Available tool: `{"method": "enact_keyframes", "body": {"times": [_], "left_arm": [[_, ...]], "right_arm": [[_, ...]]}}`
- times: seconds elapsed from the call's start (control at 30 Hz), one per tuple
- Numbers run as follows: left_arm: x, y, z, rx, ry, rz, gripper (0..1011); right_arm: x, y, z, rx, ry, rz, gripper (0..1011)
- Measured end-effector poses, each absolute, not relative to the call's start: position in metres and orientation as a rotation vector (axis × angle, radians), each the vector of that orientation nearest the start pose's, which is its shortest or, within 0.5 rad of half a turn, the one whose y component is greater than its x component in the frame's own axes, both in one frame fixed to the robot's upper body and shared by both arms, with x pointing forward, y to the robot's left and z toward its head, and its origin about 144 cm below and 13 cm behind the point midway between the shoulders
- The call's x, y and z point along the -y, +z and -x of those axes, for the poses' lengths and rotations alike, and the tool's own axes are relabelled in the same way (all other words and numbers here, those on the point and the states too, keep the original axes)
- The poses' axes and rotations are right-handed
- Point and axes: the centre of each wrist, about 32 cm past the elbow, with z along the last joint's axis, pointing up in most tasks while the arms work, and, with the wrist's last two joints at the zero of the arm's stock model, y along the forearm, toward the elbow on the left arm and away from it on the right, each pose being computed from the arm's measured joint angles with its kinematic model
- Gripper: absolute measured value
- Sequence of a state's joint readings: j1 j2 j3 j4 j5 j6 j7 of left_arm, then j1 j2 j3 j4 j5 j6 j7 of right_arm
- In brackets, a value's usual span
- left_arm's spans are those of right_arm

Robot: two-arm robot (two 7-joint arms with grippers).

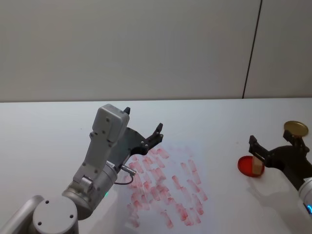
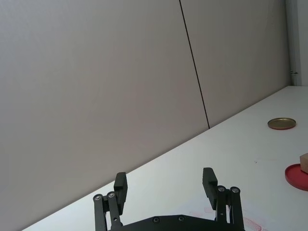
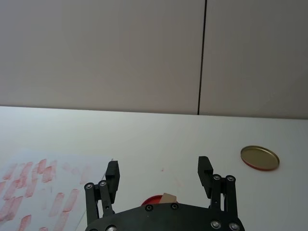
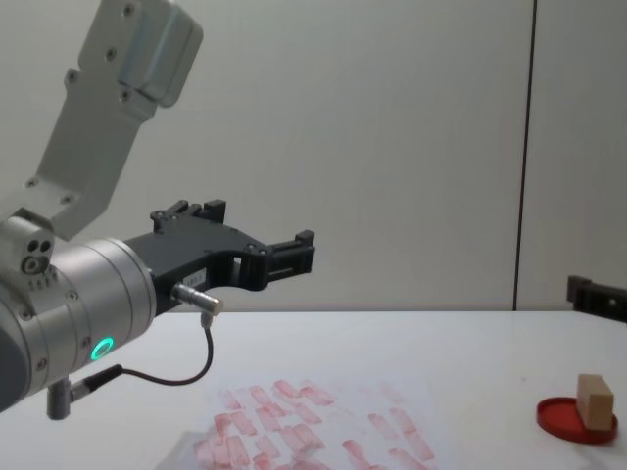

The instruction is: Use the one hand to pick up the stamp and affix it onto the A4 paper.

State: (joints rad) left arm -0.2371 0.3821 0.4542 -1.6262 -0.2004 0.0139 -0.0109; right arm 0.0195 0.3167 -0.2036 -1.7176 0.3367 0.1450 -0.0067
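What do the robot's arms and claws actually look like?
The left arm is a smooth silver-grey shell with rounded joints. It carries a glowing green ring light and a thin black cable ending in a metal plug. The left gripper and right gripper are matt black, each with two blocky fingers on linkage bars with visible screws.

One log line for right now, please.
stamp: on red dish, ungrasped | right gripper: open, above stamp | left gripper: open, high by A4 paper | phase: pre-grasp
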Motion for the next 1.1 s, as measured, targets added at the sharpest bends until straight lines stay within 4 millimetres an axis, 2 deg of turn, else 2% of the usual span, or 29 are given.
{"method": "enact_keyframes", "body": {"times": [0.33, 1.1], "left_arm": [[-0.198, 1.204, -0.492, 0.268, 1.124, -0.061, 993], [-0.198, 1.204, -0.492, 0.268, 1.124, -0.061, 993]], "right_arm": [[0.230, 1.184, -0.463, -0.120, -1.403, 0.060, 1001], [0.181, 1.195, -0.483, -0.260, -1.536, 0.176, 1001]]}}
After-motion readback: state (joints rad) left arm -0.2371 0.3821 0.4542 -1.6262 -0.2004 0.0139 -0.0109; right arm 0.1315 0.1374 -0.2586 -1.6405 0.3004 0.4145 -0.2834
